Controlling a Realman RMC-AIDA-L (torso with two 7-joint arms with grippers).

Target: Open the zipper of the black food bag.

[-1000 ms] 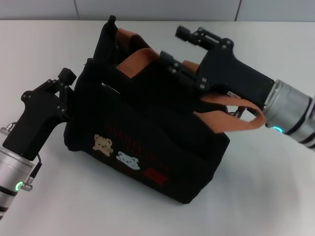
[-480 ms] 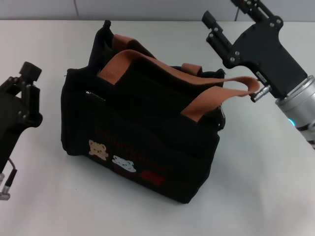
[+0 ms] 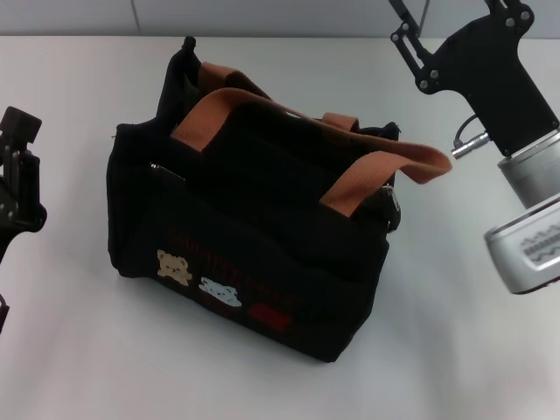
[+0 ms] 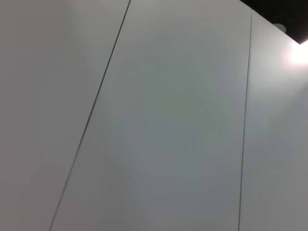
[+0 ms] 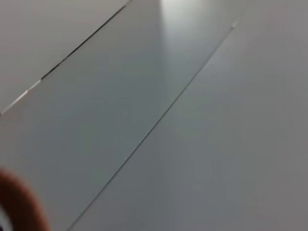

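Boxy black fabric food bag (image 3: 249, 249) with bear patches stands mid-table on the white tabletop (image 3: 455, 350), orange-brown webbing handles (image 3: 262, 109) arched over its top. The black left gripper (image 3: 16, 171) sits at the table's left edge, the black right gripper (image 3: 437, 44) raised beyond the bag's right end; the left is closed, the right part open. The long top zipper is hidden beneath the handles. Risk: snagging a strap, tipping the bag.

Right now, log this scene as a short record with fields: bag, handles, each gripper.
bag: black food bag upright on the white table, bear patches facing the camera
handles: two orange-brown webbing handles, arched above the top
left gripper: at the left edge, apart from the bag
right gripper: raised at upper right, apart from the bag
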